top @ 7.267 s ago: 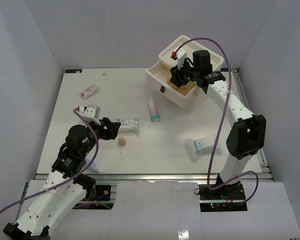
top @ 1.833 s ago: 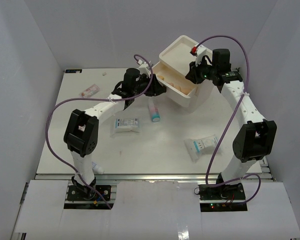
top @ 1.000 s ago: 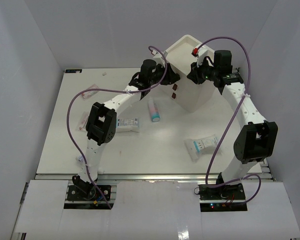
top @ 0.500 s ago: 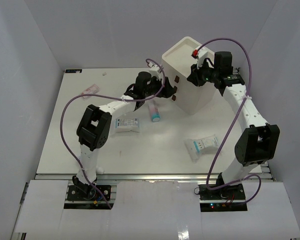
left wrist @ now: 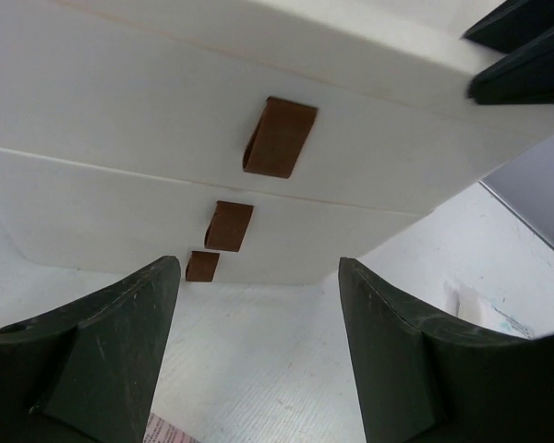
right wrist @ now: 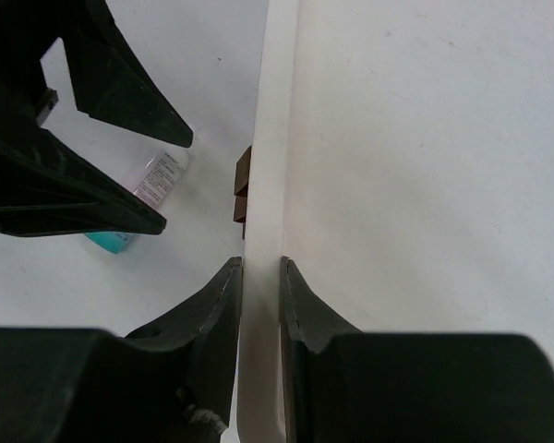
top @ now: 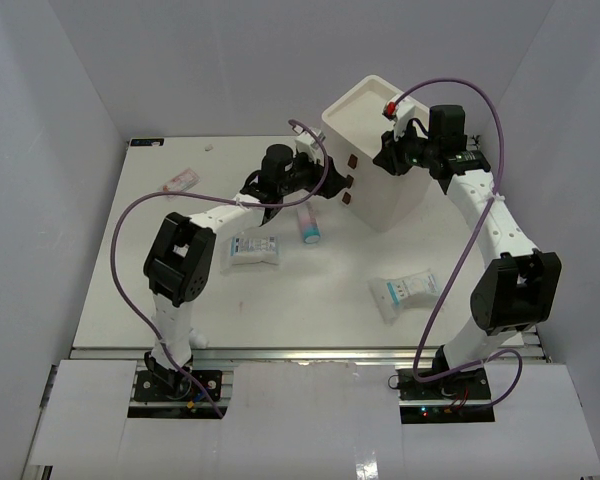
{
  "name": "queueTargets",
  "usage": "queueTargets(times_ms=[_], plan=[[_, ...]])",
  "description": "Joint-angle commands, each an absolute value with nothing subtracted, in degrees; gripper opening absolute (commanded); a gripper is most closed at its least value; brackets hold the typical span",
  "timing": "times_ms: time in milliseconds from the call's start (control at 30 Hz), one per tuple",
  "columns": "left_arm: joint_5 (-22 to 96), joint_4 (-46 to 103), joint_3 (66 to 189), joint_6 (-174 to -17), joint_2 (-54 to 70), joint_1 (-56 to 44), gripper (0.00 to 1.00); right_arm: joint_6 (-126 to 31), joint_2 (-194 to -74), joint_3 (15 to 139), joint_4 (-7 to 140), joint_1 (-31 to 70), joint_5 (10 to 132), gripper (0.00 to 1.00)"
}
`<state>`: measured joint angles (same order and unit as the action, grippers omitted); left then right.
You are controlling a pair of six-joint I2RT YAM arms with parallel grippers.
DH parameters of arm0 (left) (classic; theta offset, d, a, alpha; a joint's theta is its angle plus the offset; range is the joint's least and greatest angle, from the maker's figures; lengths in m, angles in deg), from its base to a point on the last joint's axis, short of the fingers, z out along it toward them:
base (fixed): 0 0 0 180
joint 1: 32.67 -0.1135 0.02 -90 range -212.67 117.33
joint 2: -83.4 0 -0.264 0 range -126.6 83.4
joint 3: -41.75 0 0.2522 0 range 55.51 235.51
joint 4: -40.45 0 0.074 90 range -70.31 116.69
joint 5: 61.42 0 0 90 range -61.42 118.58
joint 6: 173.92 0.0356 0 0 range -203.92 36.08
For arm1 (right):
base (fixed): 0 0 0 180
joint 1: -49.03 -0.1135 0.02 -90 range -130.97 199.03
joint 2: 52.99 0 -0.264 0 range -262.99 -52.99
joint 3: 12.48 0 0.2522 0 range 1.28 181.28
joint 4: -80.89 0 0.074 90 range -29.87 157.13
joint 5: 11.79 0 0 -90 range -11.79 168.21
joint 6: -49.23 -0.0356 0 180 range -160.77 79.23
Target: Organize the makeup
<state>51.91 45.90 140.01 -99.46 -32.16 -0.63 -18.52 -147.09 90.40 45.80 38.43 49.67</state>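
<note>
The big white drawer box (top: 385, 150) stands upright at the back right, its three brown knobs (left wrist: 279, 137) facing my left arm. My right gripper (top: 388, 160) is shut on the box's thin top wall (right wrist: 260, 277). My left gripper (top: 320, 186) hangs open just left of the knobs, with nothing between its fingers (left wrist: 120, 351). Of the makeup, a white bottle with a teal cap (top: 308, 222) lies below the left gripper. White packets with teal print lie at the centre left (top: 253, 248) and the front right (top: 405, 290). A pinkish sachet (top: 180, 181) lies far left.
A small tube (top: 195, 340) lies by the left arm's base at the near table edge. The enclosure's grey walls close in the table (top: 320, 310) on three sides. The left arm's purple cable loops above the table's left half.
The box's top drawer has gone from open to shut, the box still in the right gripper's grip. The left gripper has opened and moved rightward, close to the knobs.
</note>
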Motion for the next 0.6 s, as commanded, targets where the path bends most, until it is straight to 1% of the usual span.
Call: queueTargets(times_ms=[0,300,467,567], plan=[[53.0,47.5,142.4,-99.7,-34.4,-0.8,0.78,-17.9,-144.0,88.6,37.7,36.4,43.2,0.08],[51.3,47.1,145.8,-99.2,-38.7,-0.1,0.74,-18.2,-143.5,87.8,37.4,35.9,41.7,0.08],[51.6,47.4,147.0,-100.5,-39.7,0.4,0.61,-18.3,-143.3,87.3,37.5,35.5,42.2,0.08],[51.9,47.5,146.6,-100.9,-39.7,0.6,0.57,-18.2,-143.3,87.2,37.5,35.5,42.3,0.08]])
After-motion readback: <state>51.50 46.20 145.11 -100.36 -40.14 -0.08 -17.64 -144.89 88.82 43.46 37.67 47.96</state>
